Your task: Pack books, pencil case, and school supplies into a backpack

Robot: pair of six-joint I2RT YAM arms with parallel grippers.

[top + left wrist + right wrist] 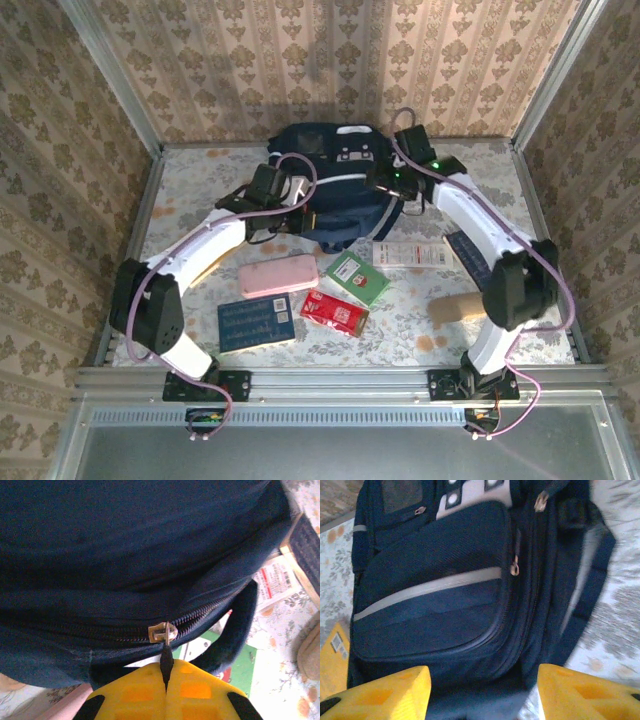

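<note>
- The backpack (335, 190) lies at the top middle of the table (180, 190) in the top view. I can see nothing inside it.
- The left gripper (166, 680) is clenched tight on the black zipper pull (166, 662), at the bottom middle of the left wrist view.
- I think the bag is just being opened. I cannot tell how far the zipper has gone.
- The right gripper (484, 674) holds nothing. Its yellow fingers (380, 695) stand wide apart at the bottom of the right wrist view, with the backpack just above them.
- The pink pencil case (278, 275) lies below the backpack, in the middle of the top view.
- The blue book (257, 322) is lower left of the middle. The navy book (462, 248) is at the right, partly under the arm. The yellow book (335, 655) peeks in at the lower left of the right wrist view.
- The green pack (358, 277), red pack (335, 312), white strip (408, 254) and tan case lie out on the table too.
- So no packing is done yet. The bag must be opened, and then all eight things go in.
</note>
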